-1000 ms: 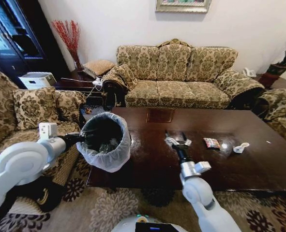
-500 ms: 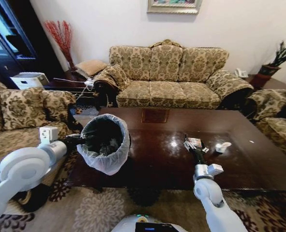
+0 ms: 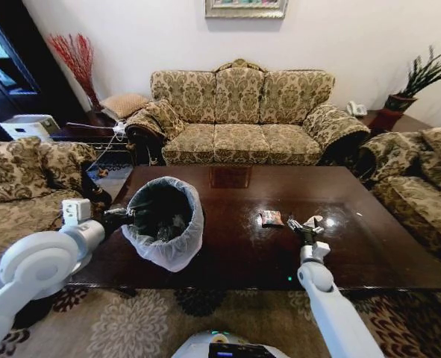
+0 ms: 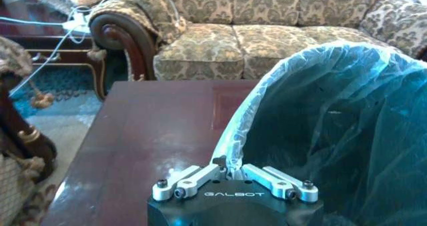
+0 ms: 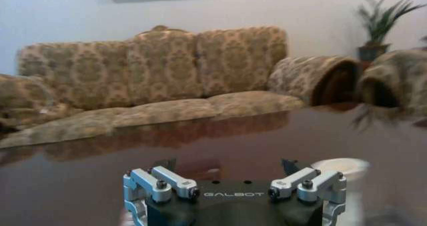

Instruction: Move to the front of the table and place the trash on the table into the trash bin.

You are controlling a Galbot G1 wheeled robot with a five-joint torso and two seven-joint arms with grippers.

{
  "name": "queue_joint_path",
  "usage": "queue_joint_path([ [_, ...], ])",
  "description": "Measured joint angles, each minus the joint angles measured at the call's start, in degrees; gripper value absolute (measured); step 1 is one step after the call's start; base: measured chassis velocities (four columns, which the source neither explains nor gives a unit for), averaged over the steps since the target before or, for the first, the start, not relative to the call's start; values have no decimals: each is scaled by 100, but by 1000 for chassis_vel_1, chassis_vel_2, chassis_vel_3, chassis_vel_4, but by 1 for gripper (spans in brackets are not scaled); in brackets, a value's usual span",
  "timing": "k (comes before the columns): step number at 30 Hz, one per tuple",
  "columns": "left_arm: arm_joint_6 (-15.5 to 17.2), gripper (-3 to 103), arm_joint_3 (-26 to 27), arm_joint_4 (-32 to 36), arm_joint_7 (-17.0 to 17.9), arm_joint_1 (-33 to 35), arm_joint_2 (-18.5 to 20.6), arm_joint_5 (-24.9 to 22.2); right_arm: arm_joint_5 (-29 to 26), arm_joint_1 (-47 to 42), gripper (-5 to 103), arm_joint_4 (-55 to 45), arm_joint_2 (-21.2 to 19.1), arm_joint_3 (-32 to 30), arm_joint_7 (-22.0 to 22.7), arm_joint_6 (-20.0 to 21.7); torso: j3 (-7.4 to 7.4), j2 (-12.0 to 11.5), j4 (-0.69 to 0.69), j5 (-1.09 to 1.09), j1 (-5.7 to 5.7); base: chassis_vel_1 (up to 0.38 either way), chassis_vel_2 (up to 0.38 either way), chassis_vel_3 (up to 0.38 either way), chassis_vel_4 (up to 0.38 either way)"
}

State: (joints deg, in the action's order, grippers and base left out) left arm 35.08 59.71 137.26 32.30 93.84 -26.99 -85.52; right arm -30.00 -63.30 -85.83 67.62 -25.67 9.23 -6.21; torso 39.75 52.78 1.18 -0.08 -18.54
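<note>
The left fingers [image 4: 230, 173] are closed on the bag-lined rim of the bin [image 3: 163, 221], holding it tilted over the near-left part of the counter [image 3: 227, 250]. The right fingers [image 3: 304, 226] are spread open low over the counter, a white cup piece [image 3: 310, 221] just beside them and a colourful wrapper [image 3: 271, 218] lying near, on their bin side.

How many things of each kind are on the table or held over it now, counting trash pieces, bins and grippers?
Snack wrapper: 1
White cup piece: 1
Trash bin, held by the left gripper at its rim: 1
Grippers, with the right gripper low over the table: 2
Total: 5
</note>
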Motion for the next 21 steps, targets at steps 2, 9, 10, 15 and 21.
queue_joint_path([
  [2, -4, 0, -13, -7, -6, -6, 0, 5, -25, 18, 100, 7, 10, 42, -48, 20, 0, 0, 2, 1, 0, 56, 54, -44, -29],
  [9, -74, 0, -89, -86, -66, -36, -2, 78, 291, 195, 100, 154, 194, 319, -54, 232, -1, 0, -1, 12, 1, 16, 18, -6, -8],
  [10, -88, 0, -93, -98, -70, -35, -12, 98, 296, 266, 100, 263, 246, 372, 73, 391, 0, 0, -2, 12, 1, 0, 0, 0, 0],
  [15, -109, 0, -113, -110, -105, -14, -39, 134, -18, 404, 99, 463, 316, 587, 212, 730, 0, 0, -1, 6, 1, 0, 0, 0, 0],
  [21, -139, 0, -174, -151, -154, -31, -46, 194, -198, 525, 80, 621, 411, 699, 235, 780, -1, 0, -1, 7, 1, 0, 0, 0, 0],
])
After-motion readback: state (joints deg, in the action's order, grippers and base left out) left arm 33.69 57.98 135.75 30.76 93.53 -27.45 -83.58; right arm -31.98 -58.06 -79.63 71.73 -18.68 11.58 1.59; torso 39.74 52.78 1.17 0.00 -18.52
